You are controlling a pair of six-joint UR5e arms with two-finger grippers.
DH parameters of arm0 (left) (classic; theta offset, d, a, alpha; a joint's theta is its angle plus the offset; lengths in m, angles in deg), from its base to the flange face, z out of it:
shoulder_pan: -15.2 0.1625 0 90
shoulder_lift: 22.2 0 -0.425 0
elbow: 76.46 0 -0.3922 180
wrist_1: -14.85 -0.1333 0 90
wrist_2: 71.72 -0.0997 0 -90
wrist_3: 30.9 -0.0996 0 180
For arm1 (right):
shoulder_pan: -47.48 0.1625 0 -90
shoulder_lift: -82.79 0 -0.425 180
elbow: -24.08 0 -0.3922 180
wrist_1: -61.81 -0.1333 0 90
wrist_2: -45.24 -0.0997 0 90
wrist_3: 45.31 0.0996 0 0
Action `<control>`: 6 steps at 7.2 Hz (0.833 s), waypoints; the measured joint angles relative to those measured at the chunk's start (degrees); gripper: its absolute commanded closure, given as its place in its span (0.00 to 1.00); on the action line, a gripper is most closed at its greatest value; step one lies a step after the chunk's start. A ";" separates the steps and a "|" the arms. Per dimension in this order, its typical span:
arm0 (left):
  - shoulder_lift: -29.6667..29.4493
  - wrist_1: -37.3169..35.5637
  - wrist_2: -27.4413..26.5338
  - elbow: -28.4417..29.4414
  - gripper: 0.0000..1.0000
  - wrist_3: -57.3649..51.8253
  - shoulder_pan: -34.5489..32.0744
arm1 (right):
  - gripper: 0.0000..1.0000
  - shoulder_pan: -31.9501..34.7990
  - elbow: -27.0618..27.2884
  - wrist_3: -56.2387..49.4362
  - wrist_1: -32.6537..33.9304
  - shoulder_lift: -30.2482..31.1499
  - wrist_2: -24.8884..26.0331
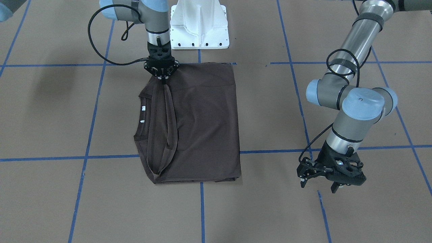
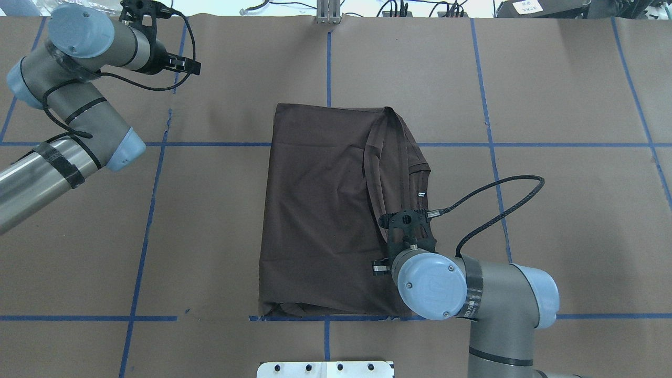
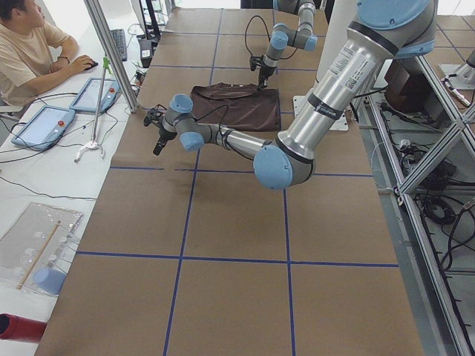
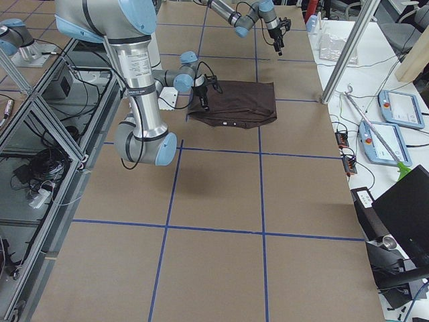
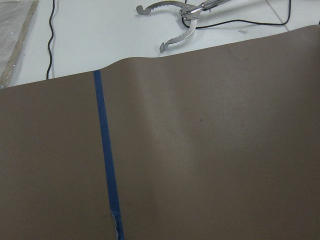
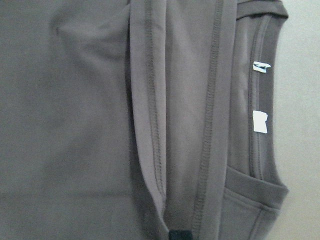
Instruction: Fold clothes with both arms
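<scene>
Front-facing view: the T-shirt [image 1: 202, 121] is seen folded to a rectangle on the table [image 1: 50, 111], just before the white base mount [image 1: 199, 27]; the right gripper [image 1: 163, 80] is clamped on a sleeve hem [image 1: 171, 118] at the shirt corner nearest the base, and the hem is held up as a taut band; the left gripper [image 1: 319, 186] is held over bare table, well apart from the shirt, its fingers spread apart.
Overhead view: the collar [image 2: 424, 181] is shown on the shirt's right side; the right arm [image 2: 472, 299] is bent over the shirt's near right part; the left arm [image 2: 68, 131] is stretched toward the table's far left.
Left side view: a person [image 3: 30, 44] is seated at a desk beyond the table's far edge; the shirt is seen between the two arms.
Right side view: the shirt is seen beside the base, under the near arm's wrist.
Left wrist view: the brown table cover is crossed by a blue tape line [image 5: 105, 150]; metal tongs [image 5: 175, 22] are laid on a white surface beyond the table's edge.
Right wrist view: the stitched hem band is seen rising from a black fingertip [image 6: 180, 235]; two white neck tags [image 6: 260, 121] are shown inside the collar, at the right.
</scene>
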 measured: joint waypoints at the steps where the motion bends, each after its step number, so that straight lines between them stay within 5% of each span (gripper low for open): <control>1: 0.02 0.00 0.00 -0.01 0.00 0.01 0.06 | 1.00 -0.45 1.32 1.43 -0.04 2.29 0.96; 2: 0.03 0.00 0.00 -0.01 0.00 0.01 0.08 | 0.35 -1.13 1.86 3.21 -0.06 3.47 1.77; 3: 0.04 0.00 0.00 0.00 0.00 0.01 0.10 | 0.00 -1.70 1.99 4.10 -0.09 3.94 2.19; 6: 0.08 -0.10 0.08 -1.25 0.00 0.75 0.65 | 0.00 -1.14 3.99 4.08 -2.59 4.08 1.82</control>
